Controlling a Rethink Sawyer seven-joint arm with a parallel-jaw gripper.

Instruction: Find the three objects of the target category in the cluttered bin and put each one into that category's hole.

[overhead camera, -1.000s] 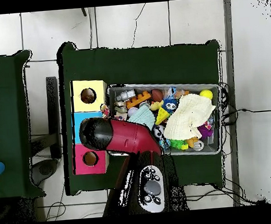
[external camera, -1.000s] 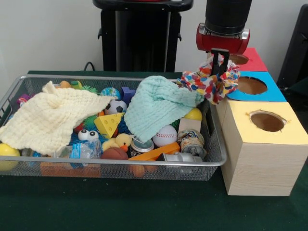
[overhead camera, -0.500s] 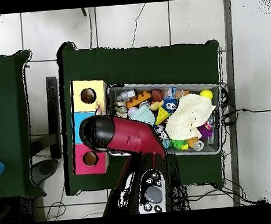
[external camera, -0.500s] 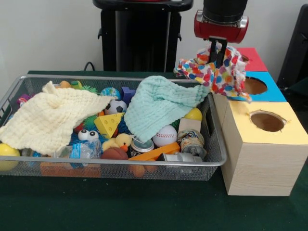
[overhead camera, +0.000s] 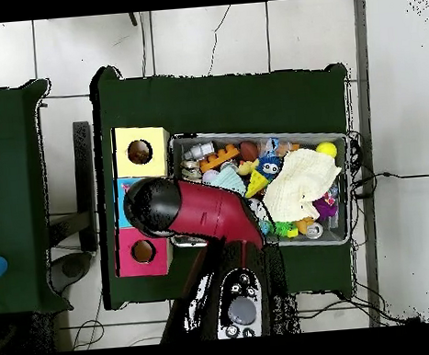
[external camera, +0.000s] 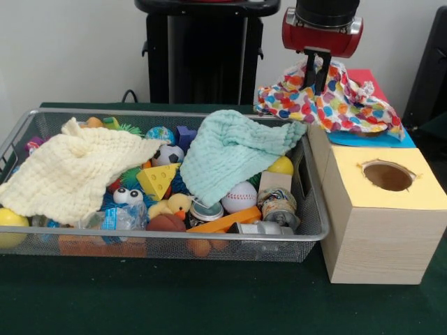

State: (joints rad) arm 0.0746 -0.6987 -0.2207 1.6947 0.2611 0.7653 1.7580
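On the green table I see the wire bin [external camera: 28,122], packed with toys, with the cream cloth [external camera: 66,171] and mint cloth [external camera: 234,153] lying on top. Right of it, the yellow-topped box's hole [external camera: 388,176] sits uncovered. My gripper [external camera: 321,73] is pinched on the dotted cloth [external camera: 335,101], which drapes over the blue box.

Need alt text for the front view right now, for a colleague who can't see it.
The gripper holds a dotted cloth draped over the blue-topped box, short of the yellow-topped box's hole. Mint and cream cloths lie in the wire basket.
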